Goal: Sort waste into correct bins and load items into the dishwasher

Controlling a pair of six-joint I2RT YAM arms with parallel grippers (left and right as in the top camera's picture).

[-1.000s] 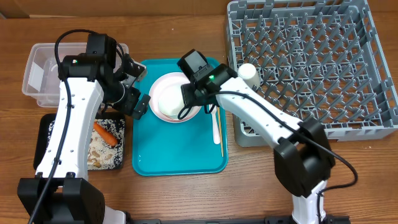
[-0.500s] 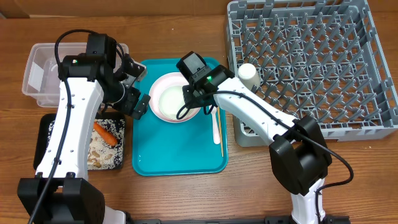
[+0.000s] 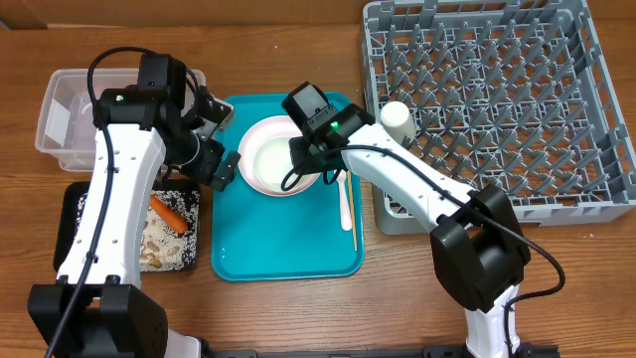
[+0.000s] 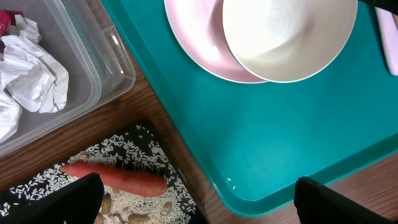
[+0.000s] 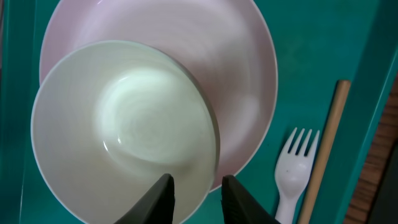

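The grey dish rack [image 3: 556, 207] fills the bench's far right corner, and the teal tray [image 3: 278, 239] lies mid-bench. On the tray's far half sits the pink plate [image 5: 249, 81], with a white bowl [image 5: 124, 130] resting on it off-centre. The right tool [image 5: 199, 196] has its fingers narrowly parted astride the bowl's rim, not clamping it. The left tool [image 4: 199, 202] is spread wide and empty at the tray's left edge. A thin rim pinch could let the bowl tilt or slip, dragging the plate or knocking the fork [image 5: 295, 168].
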